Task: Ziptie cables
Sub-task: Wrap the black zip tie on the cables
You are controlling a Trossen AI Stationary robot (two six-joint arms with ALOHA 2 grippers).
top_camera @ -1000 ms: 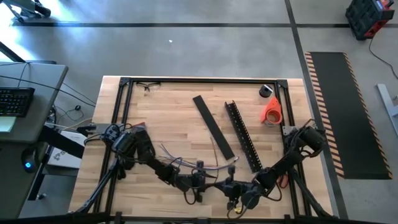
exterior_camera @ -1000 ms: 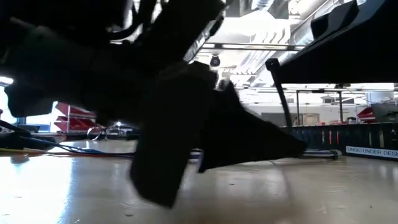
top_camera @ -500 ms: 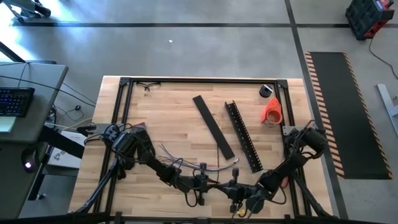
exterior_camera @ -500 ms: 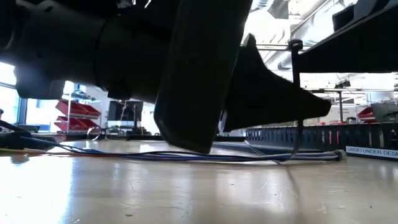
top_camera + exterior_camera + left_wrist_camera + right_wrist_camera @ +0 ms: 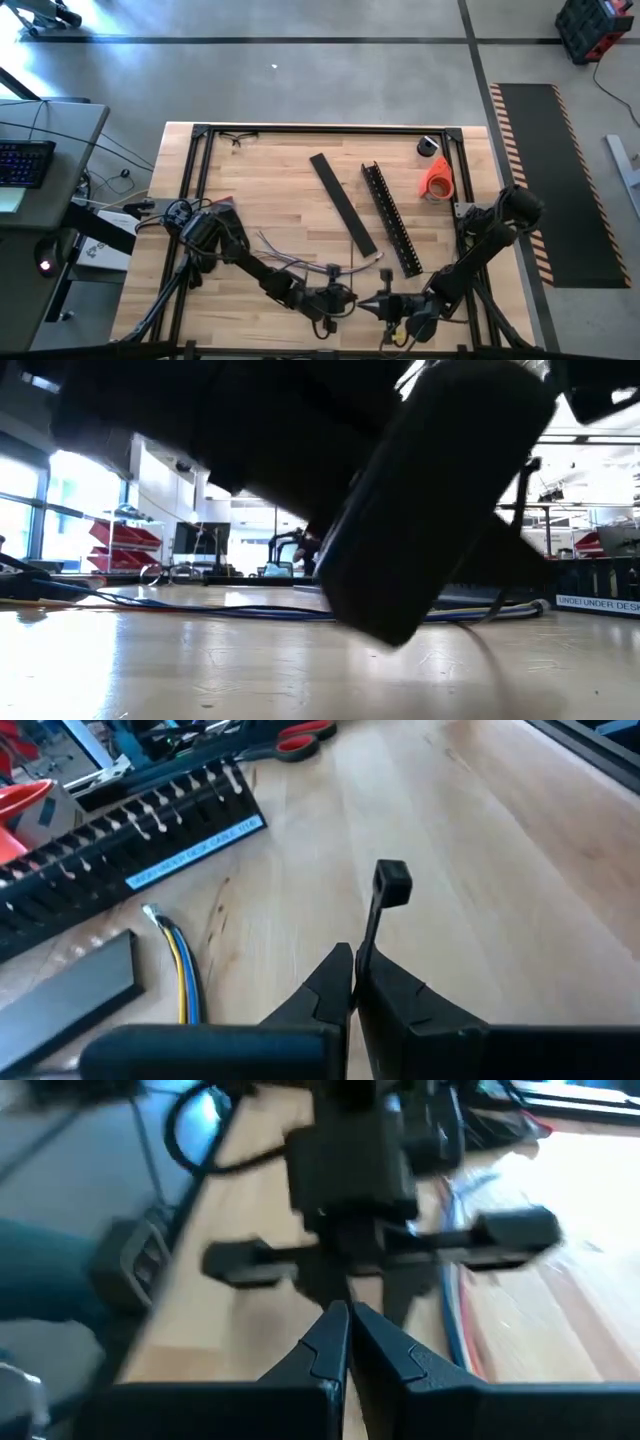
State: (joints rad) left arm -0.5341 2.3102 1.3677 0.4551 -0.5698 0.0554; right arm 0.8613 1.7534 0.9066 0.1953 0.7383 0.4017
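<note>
The cables (image 5: 300, 265), thin blue, yellow and black wires, lie loose on the wooden table near its middle front. Their cut ends show in the left wrist view (image 5: 172, 935), and they run along the table in the low view (image 5: 250, 612). My left gripper (image 5: 345, 298) is near the front edge, in front of the cables, shut on a black zip tie (image 5: 380, 910). My right gripper (image 5: 385, 305) faces it from the right, close by, with its fingers together (image 5: 348, 1322) and nothing visible between them. My left gripper pinches the zip tie's strip (image 5: 366, 942) between its two fingers. The strip sticks out past the fingertips and ends in the square head (image 5: 392, 883), which is clear of the table. In the low view the tie (image 5: 520, 530) stands nearly upright.
A long black slotted channel bar (image 5: 392, 218) and a flat black strip (image 5: 343, 203) lie slantwise behind the grippers. An orange roll (image 5: 437, 178) and a dark roll (image 5: 430, 146) are at the far right. Red-handled scissors (image 5: 305, 735) lie near the right edge. A black frame (image 5: 320, 128) rims the table.
Both grippers have gone a little toward the table's right and near edges, keeping close together. My left gripper has carried the zip tie with it; in the low view the tie has moved to the right.
</note>
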